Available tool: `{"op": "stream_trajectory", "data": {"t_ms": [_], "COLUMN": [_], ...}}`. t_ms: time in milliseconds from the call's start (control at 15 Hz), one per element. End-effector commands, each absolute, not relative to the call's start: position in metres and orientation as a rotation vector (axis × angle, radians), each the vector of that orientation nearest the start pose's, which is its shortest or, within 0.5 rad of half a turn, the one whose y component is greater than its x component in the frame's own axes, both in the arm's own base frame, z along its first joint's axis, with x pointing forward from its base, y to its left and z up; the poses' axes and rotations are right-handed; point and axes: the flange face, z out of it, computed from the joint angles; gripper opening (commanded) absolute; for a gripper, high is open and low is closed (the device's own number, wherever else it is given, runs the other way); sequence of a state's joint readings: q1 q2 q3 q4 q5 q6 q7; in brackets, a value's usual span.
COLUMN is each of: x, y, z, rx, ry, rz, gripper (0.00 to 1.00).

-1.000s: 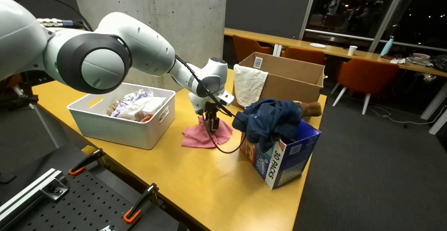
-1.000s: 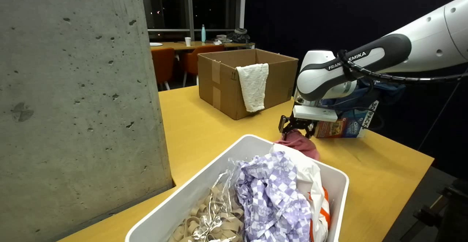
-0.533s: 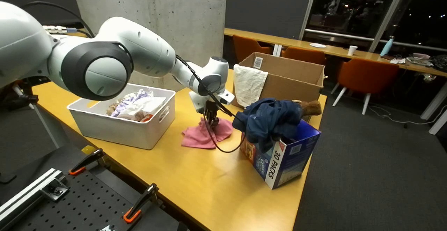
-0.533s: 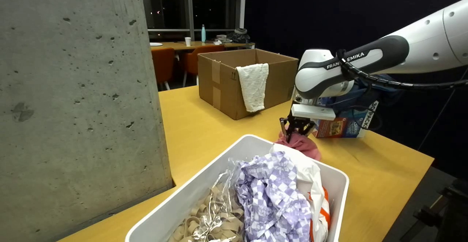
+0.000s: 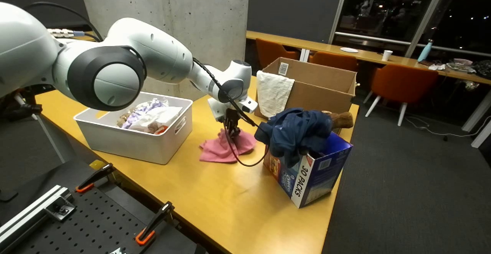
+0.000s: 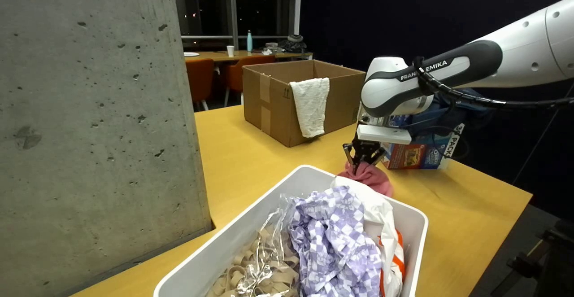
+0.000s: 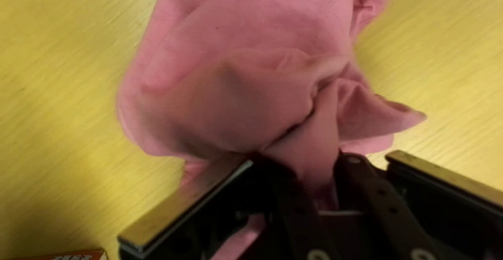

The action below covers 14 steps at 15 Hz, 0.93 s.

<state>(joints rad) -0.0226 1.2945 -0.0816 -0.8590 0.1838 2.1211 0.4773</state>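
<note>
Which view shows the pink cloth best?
The wrist view: the pink cloth fills much of the picture, its folds visible and bunched in the gripper. In an exterior view it lies on the table, smaller and partly behind the gripper; in an exterior view the bin and white bag hide its near side.

The table point(image 5: 230, 204) bears a bin point(image 5: 130, 143), cardboard box point(image 5: 314, 97) and snack carton point(image 5: 323, 177); a pink cloth point(image 5: 215, 150) lies between.
</note>
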Motion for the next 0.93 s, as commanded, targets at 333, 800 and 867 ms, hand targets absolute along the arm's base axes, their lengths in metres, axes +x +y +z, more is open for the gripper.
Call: {"op": "stream_trajectory", "data": {"t_ms": [333, 800, 867], "x": [0.768, 0.738, 0.732], "y": [-0.042, -0.023, -0.022], "z": [0.099, 0.094, 0.097], "rx": [-2.925, -2.926, -2.922], "ry": [0.997, 1.155, 1.186], "rz": [0.111, 0.227, 0.236], "gripper": [0.93, 1.0, 1.0]}}
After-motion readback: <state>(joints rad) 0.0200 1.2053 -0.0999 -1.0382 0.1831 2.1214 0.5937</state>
